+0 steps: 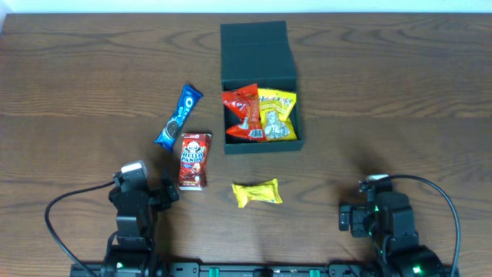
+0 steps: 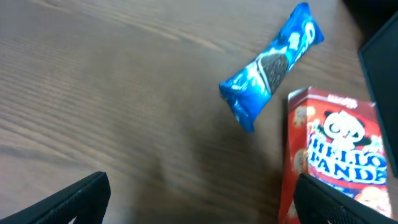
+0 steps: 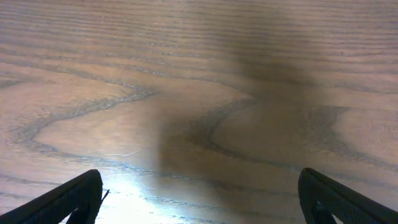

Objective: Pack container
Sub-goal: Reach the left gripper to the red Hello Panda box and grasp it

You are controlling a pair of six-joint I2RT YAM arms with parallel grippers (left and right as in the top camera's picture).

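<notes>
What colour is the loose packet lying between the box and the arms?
The packet is yellow; the overhead view shows it best.

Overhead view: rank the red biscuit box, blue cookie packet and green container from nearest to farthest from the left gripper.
From the left gripper:
1. Red biscuit box, just to its right.
2. Blue cookie packet, ahead, beyond the box.
3. Green container, farther right, mid-table.

Left wrist: you see the Hello Panda box (image 2: pixel 333 149) cropped at the bottom edge | container (image 2: pixel 387 74): only a corner shows
</notes>
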